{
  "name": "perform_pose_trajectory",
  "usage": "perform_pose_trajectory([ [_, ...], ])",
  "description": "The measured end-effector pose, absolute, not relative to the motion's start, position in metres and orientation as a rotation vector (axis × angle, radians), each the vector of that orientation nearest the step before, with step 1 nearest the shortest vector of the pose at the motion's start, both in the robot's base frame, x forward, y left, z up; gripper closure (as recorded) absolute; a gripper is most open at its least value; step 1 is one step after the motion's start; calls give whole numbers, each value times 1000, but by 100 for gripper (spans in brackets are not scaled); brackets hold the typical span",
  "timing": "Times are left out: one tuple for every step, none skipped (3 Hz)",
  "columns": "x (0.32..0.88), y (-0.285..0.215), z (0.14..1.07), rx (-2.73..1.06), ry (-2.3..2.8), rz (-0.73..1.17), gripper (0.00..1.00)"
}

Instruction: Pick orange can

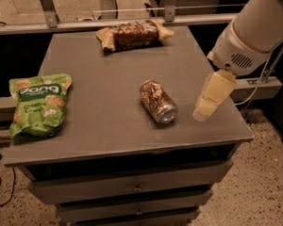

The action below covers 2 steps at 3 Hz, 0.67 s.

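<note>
The orange can (158, 101) lies on its side near the middle of the grey cabinet top (108, 74), its silver end facing the front right. My gripper (209, 99) hangs from the white arm (254, 27) at the right, just above the top's right edge. It is to the right of the can and apart from it, holding nothing.
A brown snack packet (132, 34) lies at the back of the top. A green chip bag (39, 102) lies at the left edge. Drawers (132, 187) run below the front edge. A metal rail (132, 20) crosses behind the cabinet. Speckled floor lies to the right.
</note>
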<state>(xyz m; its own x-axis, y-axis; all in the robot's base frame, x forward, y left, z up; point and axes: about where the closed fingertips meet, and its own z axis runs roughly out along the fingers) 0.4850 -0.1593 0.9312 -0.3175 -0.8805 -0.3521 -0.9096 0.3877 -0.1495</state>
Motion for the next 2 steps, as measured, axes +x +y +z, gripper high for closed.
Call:
perform_pose_trajectory([
  [501, -135, 912, -1423, 2346, 137, 0],
  [514, -116, 897, -1289, 2414, 176, 0],
])
